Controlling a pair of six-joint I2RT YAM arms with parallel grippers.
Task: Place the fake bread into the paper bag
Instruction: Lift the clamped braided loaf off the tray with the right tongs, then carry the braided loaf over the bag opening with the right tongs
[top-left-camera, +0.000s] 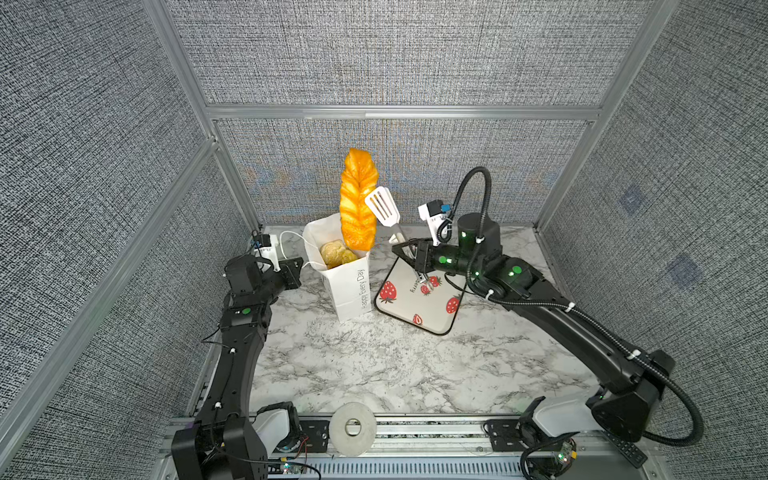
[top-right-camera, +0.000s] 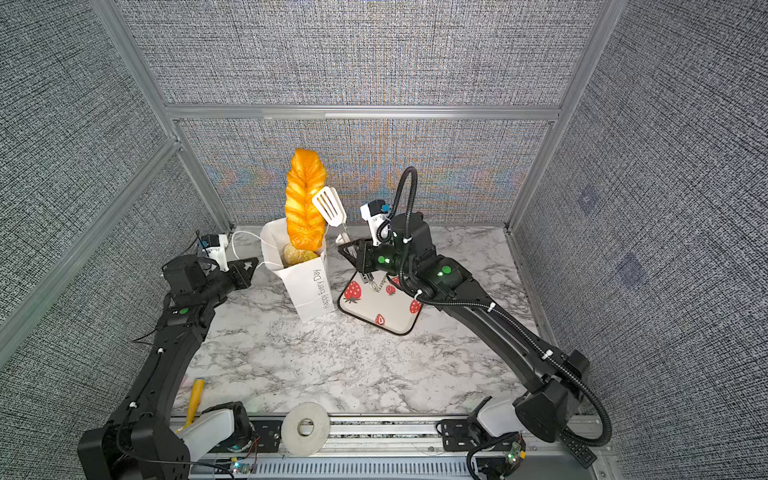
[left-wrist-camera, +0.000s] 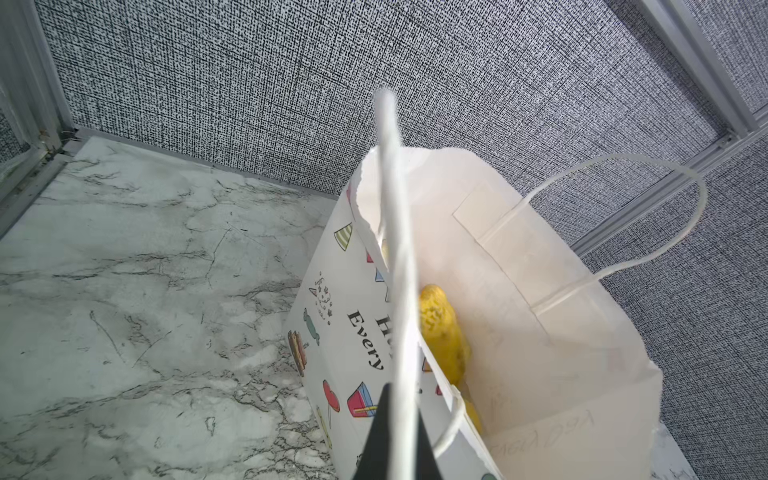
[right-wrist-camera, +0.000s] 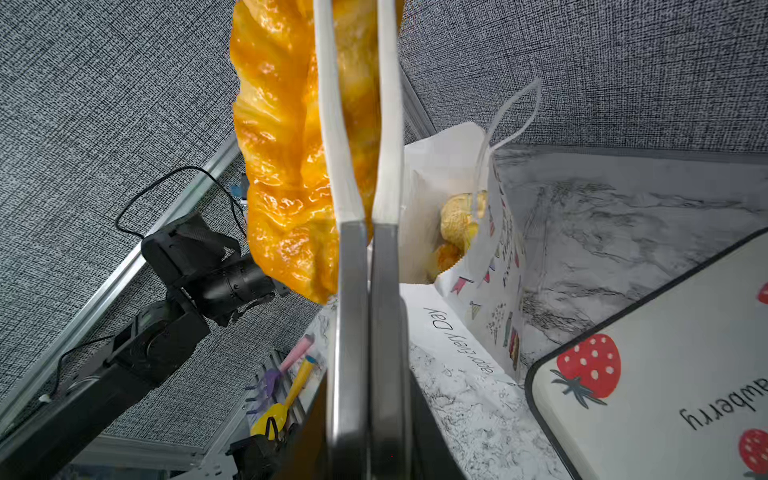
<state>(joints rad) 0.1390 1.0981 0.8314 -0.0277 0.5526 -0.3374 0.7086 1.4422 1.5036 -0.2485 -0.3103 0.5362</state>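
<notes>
The paper bag (top-left-camera: 347, 286) (top-right-camera: 309, 291) stands upright at the back of the marble table, with small pieces of fake bread (top-left-camera: 336, 253) (left-wrist-camera: 440, 328) inside it. A long braided loaf (top-left-camera: 358, 199) (top-right-camera: 305, 199) (right-wrist-camera: 282, 145) stands upright, its lower end above the bag's mouth. My right gripper (top-left-camera: 405, 249) (right-wrist-camera: 368, 436) is shut on steel tongs (top-left-camera: 384, 208) (right-wrist-camera: 353, 291). Their white tips lie against the loaf's side; whether they pinch it is hidden. My left gripper (top-left-camera: 300, 264) (left-wrist-camera: 401, 399) is shut on the bag's cord handle (left-wrist-camera: 395, 208).
A strawberry-print tray (top-left-camera: 419, 307) (right-wrist-camera: 665, 374) with a black rim lies right of the bag, under my right wrist. A grey tape roll (top-left-camera: 353, 428) sits on the front rail. A yellow scoop (top-right-camera: 194, 399) (right-wrist-camera: 286, 407) lies at the front left edge. Woven walls close three sides.
</notes>
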